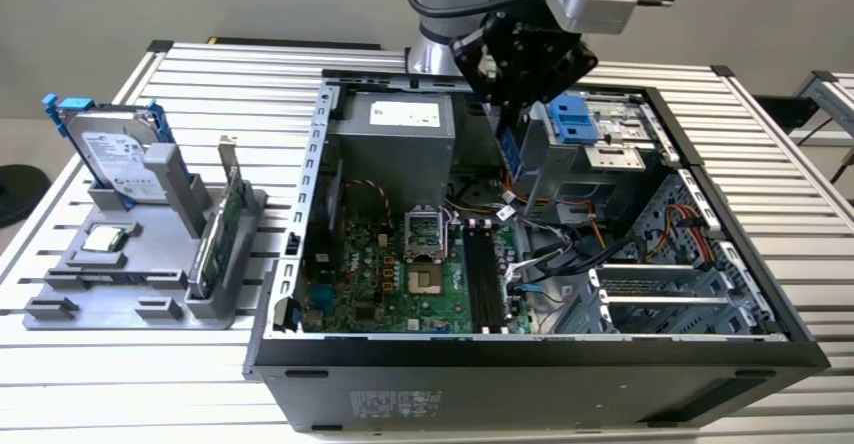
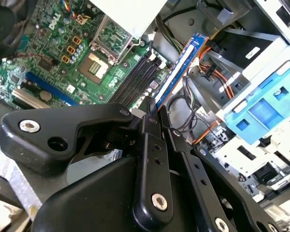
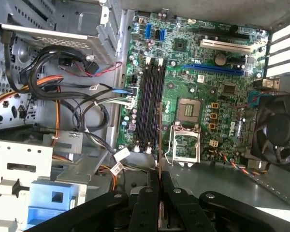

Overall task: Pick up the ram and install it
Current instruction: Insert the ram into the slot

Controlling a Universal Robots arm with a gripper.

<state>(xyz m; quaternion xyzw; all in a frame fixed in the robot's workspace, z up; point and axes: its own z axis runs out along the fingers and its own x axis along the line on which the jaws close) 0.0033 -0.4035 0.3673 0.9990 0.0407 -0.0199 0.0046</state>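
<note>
White label (image 1: 404, 114) on power supply (image 1: 394, 154), sticker (image 1: 118, 159) on hard drive (image 1: 100, 124), neither apparently legible

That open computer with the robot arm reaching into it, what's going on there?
The arm's gripper is pinching the ram, a thin, long memory stick, by one end. It holds the ram inside the open computer case, above the motherboard and roughly in line with the memory slots. Those slots look empty, so the ram is not seated yet. At the exterior view's left, a grey stand on the table holds a hard drive and a green card.
</note>
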